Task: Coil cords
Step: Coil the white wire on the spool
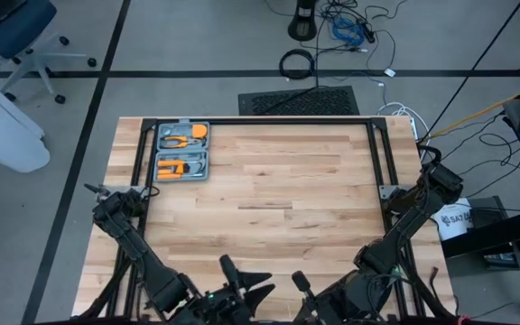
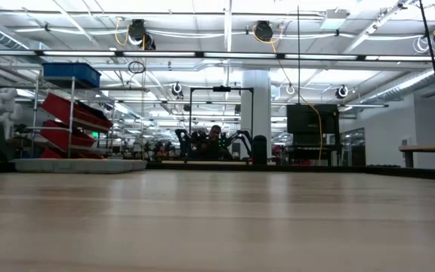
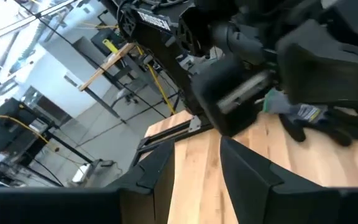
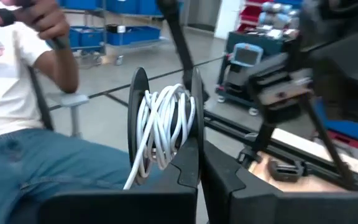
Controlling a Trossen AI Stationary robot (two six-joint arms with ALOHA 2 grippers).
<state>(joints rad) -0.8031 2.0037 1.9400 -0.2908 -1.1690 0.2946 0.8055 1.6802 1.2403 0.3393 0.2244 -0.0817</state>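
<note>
Right gripper (image 4: 201, 177): raised at the table's near edge, right of centre in the high view (image 1: 301, 287). Its two dark fingers are drawn almost together and seem to pinch the edge of the reel's right-hand disc.
Reel (image 4: 164, 127): small, with two black discs. It stands on edge at the right gripper's fingertips, off the table top.
White cord (image 4: 160, 121): wound in loose loops between the reel's two discs, with one strand hanging down below the coil.
Left gripper (image 3: 194, 158): also at the near edge, just left of the right gripper in the high view (image 1: 242, 289). Its fingers are spread with bare wood showing between them, and it holds nothing.
Table (image 1: 269, 194): light wooden planks inside a black frame.
Grey tool case (image 1: 181, 150): lies open at the far left corner, with orange-handled tools inside. It is well apart from both grippers.
Person (image 4: 8, 99): seated beyond the table in the right wrist view, in a white shirt and blue jeans. One raised hand (image 4: 51, 25) holds something dark that I cannot make out.
</note>
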